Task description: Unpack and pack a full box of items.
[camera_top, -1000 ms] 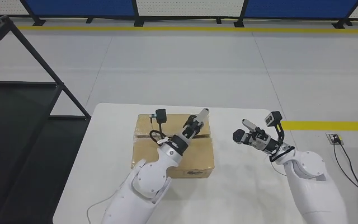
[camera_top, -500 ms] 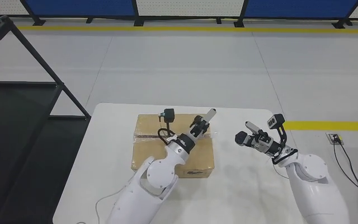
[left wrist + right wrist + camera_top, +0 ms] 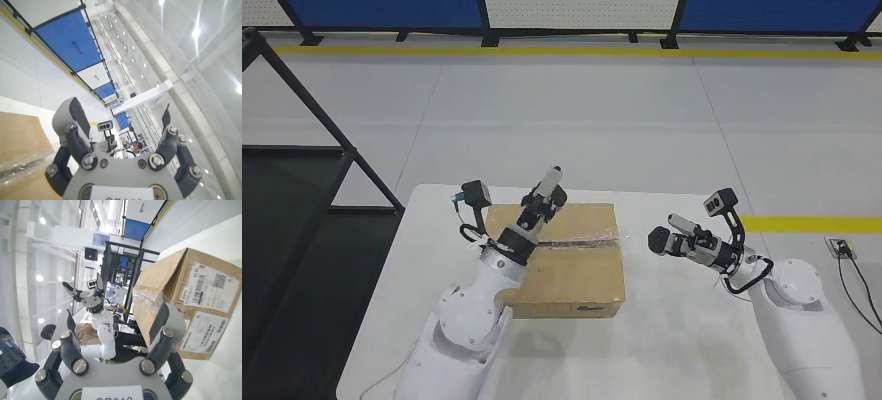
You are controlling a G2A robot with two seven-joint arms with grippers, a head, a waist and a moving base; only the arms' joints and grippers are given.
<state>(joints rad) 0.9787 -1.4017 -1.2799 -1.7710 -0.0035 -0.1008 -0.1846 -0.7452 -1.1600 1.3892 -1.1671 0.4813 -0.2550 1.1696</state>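
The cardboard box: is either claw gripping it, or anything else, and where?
Nothing is held. The left gripper and right gripper are both open and empty, neither touching the box.

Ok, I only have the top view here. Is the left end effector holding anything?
Observer: No. The left wrist view shows the left end effector open, with nothing between its fingers.
Operator: And the right one?
Observer: Its own wrist view shows the right end effector open and empty too.
Operator: What's the tape like at the seam's end?
Observer: In the right wrist view, the clear tape on the box is crinkled there and bunches over the edge.
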